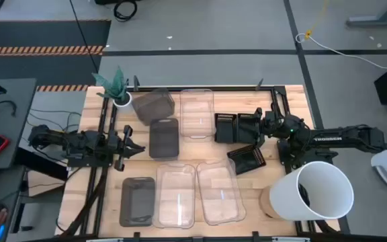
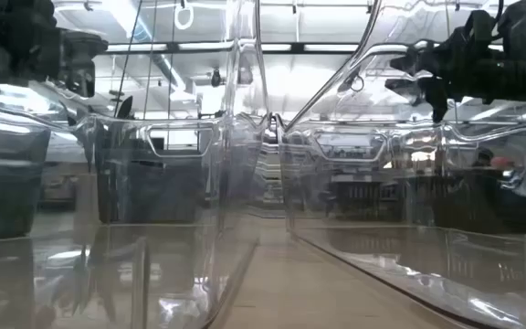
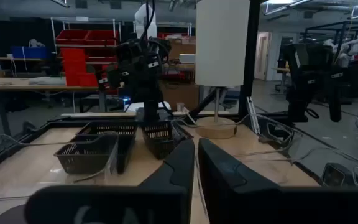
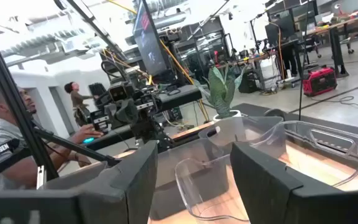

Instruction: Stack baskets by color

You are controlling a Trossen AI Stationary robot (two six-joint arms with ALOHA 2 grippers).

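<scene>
Fingers of my right gripper (image 1: 259, 128) stand spread wide with nothing between them, hanging above the black slotted baskets (image 1: 237, 126) at the right side of the table (image 1: 74, 185). One more black slotted basket (image 1: 247, 160) lies tilted just in front of them, near the big white bucket (image 1: 318, 191). My left gripper (image 1: 138, 147) is pinched nearly shut and empty, its fingertips (image 3: 194, 163) almost meeting, and it waits at the left side of the table, just beside a smoky grey basket (image 1: 164, 137) in the middle. Another smoky grey basket (image 1: 154, 105) sits tilted at the far edge by the small plant pot (image 1: 121, 100), and a third (image 1: 138, 201) lies at the near left. A clear basket (image 1: 197, 113) rests at the far middle; two more clear baskets (image 1: 175, 194) (image 1: 220, 191) lie side by side at the near edge. Beyond the table, a person (image 4: 5, 140) shows in my right wrist view.
</scene>
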